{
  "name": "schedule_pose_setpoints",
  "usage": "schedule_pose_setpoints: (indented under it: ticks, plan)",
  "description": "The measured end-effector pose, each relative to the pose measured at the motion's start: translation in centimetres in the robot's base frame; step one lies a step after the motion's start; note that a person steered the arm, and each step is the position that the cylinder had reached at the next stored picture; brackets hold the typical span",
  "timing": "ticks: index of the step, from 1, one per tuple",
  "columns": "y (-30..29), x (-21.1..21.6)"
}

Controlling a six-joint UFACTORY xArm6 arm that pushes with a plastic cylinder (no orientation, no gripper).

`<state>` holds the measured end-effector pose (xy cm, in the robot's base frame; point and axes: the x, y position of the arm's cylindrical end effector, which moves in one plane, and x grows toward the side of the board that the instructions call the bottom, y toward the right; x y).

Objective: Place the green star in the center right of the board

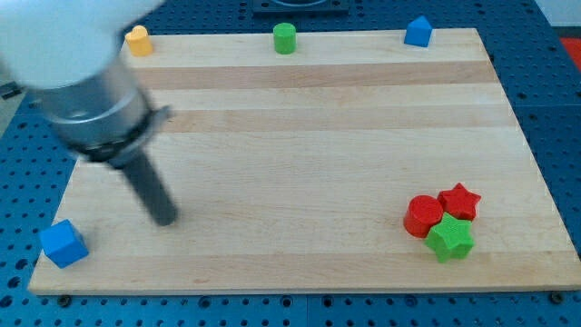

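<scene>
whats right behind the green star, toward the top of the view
The green star has the red cylinder and the red star packed against its upper side; nothing sits on it. My tip is far off to the view's left.

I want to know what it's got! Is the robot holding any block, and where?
Nothing is held. My tip touches no block, far to the view's left of the green star.

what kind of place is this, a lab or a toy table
Likely a robotics lab bench: a wooden board on a blue perforated table, small coloured blocks like the green star, and my tip on the board.
</scene>
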<state>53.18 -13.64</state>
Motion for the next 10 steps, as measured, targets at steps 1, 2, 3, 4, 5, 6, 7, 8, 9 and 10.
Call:
schedule_pose_setpoints:
  ticks: [1,2,3,4,5,6,7,8,9,10]
  plan:
    - [5.3,-1.3]
    - [7.8,-2.3]
    - [8.0,-3.0]
    - [8.0,-0.5]
    - [8.1,2.1]
    - [11.1,3.8]
    - [15.8,6.3]
    - [20.2,8.6]
    - [23.3,8.6]
    - [25.7,8.7]
